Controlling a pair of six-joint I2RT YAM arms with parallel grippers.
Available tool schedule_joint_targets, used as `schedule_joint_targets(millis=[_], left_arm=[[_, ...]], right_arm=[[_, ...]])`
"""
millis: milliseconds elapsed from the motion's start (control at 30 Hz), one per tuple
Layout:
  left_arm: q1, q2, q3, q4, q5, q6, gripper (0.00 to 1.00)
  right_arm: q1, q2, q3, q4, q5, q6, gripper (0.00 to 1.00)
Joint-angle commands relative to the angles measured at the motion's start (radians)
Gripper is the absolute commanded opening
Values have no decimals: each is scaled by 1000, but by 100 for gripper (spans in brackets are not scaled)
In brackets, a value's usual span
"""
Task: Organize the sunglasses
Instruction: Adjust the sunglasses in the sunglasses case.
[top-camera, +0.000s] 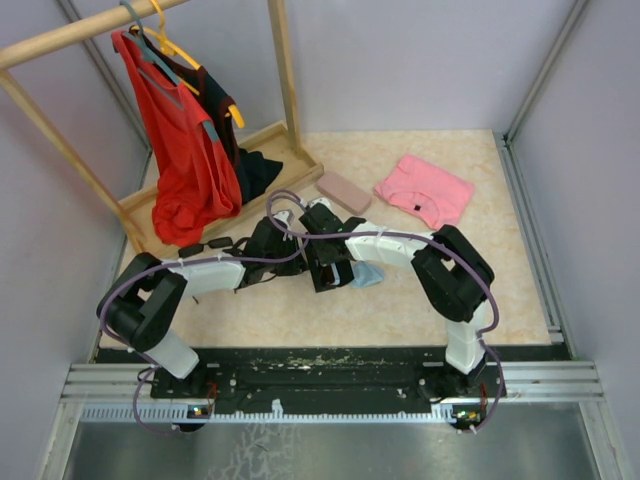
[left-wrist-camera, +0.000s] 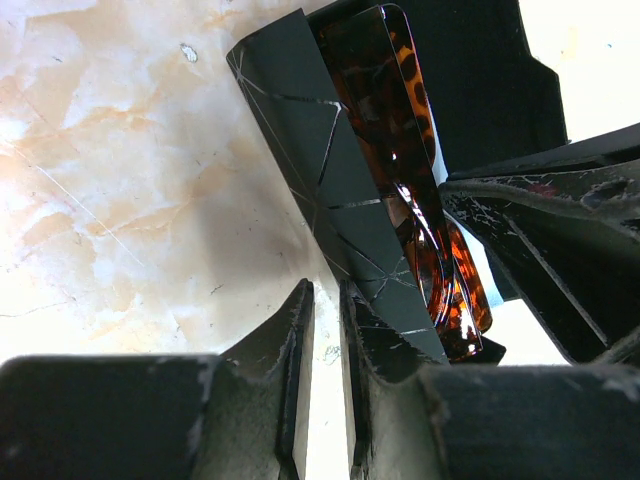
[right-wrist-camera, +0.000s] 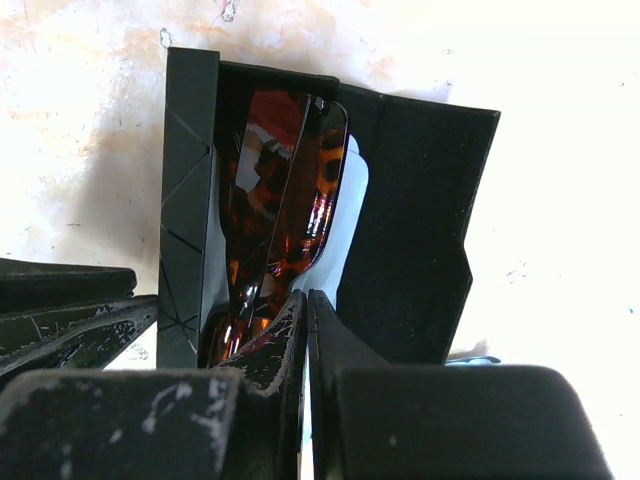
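Step in hand: seating the reddish-brown sunglasses (right-wrist-camera: 280, 200) in the black case (right-wrist-camera: 410, 220), which rests on the middle of the worktop (top-camera: 380, 310). The folded pair stands on edge in the trough of the open case, between a scored wall and a plain flap. The left tool (left-wrist-camera: 325, 300) has its jaws drawn narrow against the outside of the scored wall, with nothing between them. The right tool (right-wrist-camera: 306, 300) is clenched, its tips against the near end of the frame. Whether it pinches a thin part of the frame or only presses on it cannot be told. Judged next: push the pair fully down, withdraw the right tool, and fold the flap over while the left steadies the case. The black sunglasses (top-camera: 215, 245) lie on the worktop by the left arm, not yet stowed, and the pink case (top-camera: 343, 192) lies well apart at the far side. Materials: the frame is glossy, translucent, tortoiseshell-mottled plastic, thin and curved. The case is matt black, stiff and flat-panelled, with fine creased fold lines. The worktop is pale, marbled and smooth.
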Motion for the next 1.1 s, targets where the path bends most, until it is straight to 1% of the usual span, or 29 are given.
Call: schedule_joint_targets(millis=[0,167,667,1067], left_arm=[[-6,-11,25,17,1,8,22],[-6,-13,25,17,2,9,22],[-6,-12,26,16,0,10,22],[-6,-13,27,14,0,10,22]], right_arm=[[6,-47,35,21,18,4,0],[7,-15,45,15,-15,4,0],[7,20,62,-4,-40,4,0],[5,29,53,29,-128,4,0]])
